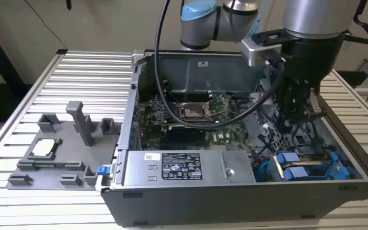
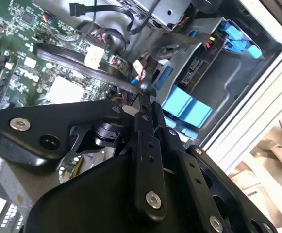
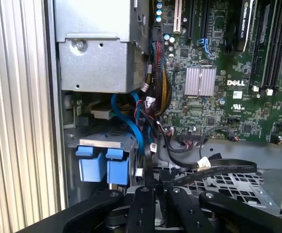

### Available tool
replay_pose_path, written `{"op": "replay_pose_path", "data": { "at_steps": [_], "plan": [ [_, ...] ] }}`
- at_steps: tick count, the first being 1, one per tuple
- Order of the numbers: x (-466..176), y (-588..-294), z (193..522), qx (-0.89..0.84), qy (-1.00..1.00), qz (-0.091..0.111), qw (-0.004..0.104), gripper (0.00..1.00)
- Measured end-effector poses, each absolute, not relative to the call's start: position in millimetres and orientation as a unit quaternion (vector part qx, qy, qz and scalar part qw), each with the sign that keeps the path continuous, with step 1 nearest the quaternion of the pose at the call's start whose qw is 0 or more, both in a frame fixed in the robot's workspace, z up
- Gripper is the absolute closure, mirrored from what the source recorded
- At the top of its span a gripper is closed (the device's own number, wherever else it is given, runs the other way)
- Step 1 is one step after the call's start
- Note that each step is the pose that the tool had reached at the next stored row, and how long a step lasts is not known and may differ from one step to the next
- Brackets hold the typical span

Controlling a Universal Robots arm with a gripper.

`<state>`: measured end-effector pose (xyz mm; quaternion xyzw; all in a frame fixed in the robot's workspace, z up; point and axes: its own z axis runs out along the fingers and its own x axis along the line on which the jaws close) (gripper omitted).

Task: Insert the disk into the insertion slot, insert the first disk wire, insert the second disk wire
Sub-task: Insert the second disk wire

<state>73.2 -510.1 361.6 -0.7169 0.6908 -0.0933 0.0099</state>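
We see the disk (image 1: 305,167) seated in the insertion slot (image 1: 337,158) at the open computer case's (image 1: 235,201) near corner, toward the exterior view's right, its blue carrier tabs facing up, just beside the grey power-supply box (image 1: 187,167). The tool (image 2: 143,94) hangs inside the case above the drive cage, jaws drawn narrow on a thin black cable (image 2: 82,60). The case rests on the ribbed surface (image 1: 88,76).
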Motion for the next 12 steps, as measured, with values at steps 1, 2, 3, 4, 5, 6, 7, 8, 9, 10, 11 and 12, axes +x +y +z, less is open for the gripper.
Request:
{"op": "replay_pose_path", "data": {
  "at_steps": [1, 2, 3, 4, 5, 6, 7, 8, 9, 10, 11, 12],
  "plan": [
    [74, -513, 362, -0.717, 0.691, -0.093, 0.01, 0.84],
    [74, -516, 361, -0.717, 0.691, -0.093, 0.009, 0.84],
    [74, -519, 361, -0.717, 0.691, -0.092, 0.009, 0.84],
    [75, -522, 361, -0.717, 0.691, -0.092, 0.009, 0.84],
    [75, -524, 361, -0.717, 0.691, -0.091, 0.008, 0.84],
    [76, -527, 361, -0.717, 0.691, -0.091, 0.008, 0.84],
    [77, -529, 360, -0.717, 0.691, -0.09, 0.008, 0.84],
    [78, -532, 360, -0.717, 0.691, -0.09, 0.007, 0.84],
    [80, -533, 360, -0.717, 0.691, -0.089, 0.006, 0.84],
    [81, -534, 360, -0.718, 0.691, -0.087, 0.005, 0.84],
    [84, -535, 359, -0.718, 0.691, -0.086, 0.004, 0.84],
    [86, -536, 359, -0.718, 0.691, -0.084, 0.002, 0.84]
  ]
}}
